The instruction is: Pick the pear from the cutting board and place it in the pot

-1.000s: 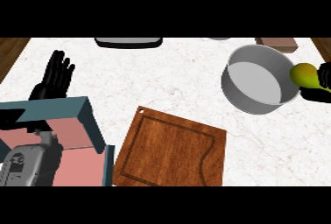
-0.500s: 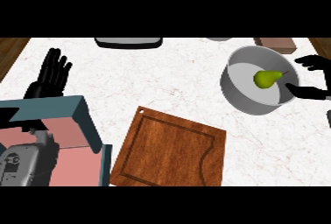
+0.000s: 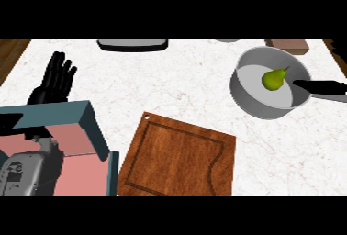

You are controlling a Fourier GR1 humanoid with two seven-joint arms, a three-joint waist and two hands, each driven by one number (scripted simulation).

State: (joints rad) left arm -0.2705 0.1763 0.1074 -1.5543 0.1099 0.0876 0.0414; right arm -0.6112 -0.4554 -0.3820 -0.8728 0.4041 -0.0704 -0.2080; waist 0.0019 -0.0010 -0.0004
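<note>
We see the pear (image 3: 272,79) lying inside the pot (image 3: 252,102), clear of the cutting board (image 3: 177,160). Our left hand (image 3: 55,81) rests open, fingers up, holding nothing. Our right hand (image 3: 324,87): at the pot's right side.

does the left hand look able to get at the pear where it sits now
Probably not easily. The left hand rests open at the counter's far left, while the pear lies inside the pot at the far right, behind its wall.
</note>
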